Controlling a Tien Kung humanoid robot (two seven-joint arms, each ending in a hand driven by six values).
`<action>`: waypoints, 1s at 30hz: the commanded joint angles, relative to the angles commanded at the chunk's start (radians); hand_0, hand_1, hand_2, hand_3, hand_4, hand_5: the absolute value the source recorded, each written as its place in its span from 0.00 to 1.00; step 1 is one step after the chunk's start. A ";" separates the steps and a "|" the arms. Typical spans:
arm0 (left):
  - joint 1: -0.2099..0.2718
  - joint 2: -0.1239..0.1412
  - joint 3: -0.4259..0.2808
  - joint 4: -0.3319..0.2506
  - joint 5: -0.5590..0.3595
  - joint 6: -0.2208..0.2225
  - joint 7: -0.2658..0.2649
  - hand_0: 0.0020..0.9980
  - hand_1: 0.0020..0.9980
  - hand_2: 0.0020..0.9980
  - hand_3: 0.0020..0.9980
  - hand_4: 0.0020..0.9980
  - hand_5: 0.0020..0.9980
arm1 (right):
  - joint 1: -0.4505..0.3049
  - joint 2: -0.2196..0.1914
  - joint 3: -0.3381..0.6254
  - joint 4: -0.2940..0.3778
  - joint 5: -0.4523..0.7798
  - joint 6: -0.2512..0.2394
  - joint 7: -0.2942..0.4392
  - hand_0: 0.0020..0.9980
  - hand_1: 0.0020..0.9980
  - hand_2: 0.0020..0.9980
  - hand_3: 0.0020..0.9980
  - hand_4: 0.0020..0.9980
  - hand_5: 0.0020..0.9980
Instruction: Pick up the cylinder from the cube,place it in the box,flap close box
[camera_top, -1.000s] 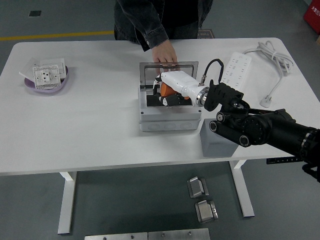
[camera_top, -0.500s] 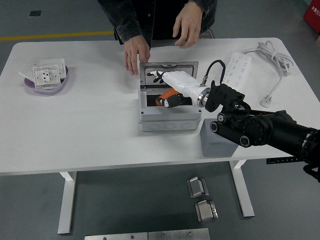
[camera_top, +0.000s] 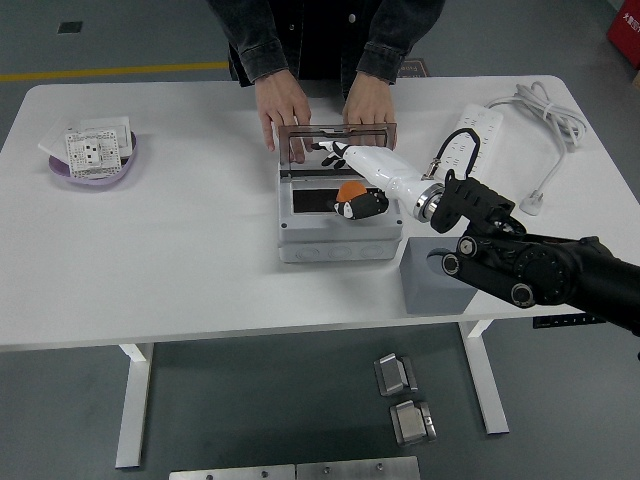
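An open grey box stands mid-table, its lid raised at the back. My right hand, white with black fingertips, reaches in over the box from the right. It is open and has let go of the orange cylinder, which is in the box's opening behind its thumb, and one finger points toward the lid. The grey cube sits at the table's front edge right of the box, partly behind my black forearm. A person's two hands rest on the lid's back edge. My left arm is out of view.
A purple bowl with white socket plates sits at far left. A white power strip and its cable lie at back right. The person stands at the far edge, close behind the box.
The person has brought both hands down onto the lid's back edge. My right hand has drawn slightly right, its fingers open, leaving the orange cylinder in the box.
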 joint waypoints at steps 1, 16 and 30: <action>0.001 0.000 -0.002 0.000 0.001 0.000 0.000 0.64 0.65 0.61 0.63 0.67 0.34 | -0.005 -0.016 0.026 0.030 -0.023 0.010 -0.013 0.82 0.76 0.80 0.97 0.76 0.13; 0.007 0.001 0.006 0.001 -0.006 0.000 0.002 0.64 0.65 0.61 0.63 0.67 0.34 | 0.085 -0.048 0.167 0.169 -0.056 0.078 -0.064 0.81 0.75 0.79 0.96 0.76 0.15; -0.005 0.014 0.029 0.000 -0.014 0.000 0.004 0.64 0.65 0.61 0.63 0.66 0.34 | 0.217 0.098 -0.082 -0.160 0.247 0.068 0.026 0.81 0.75 0.79 0.94 0.75 0.16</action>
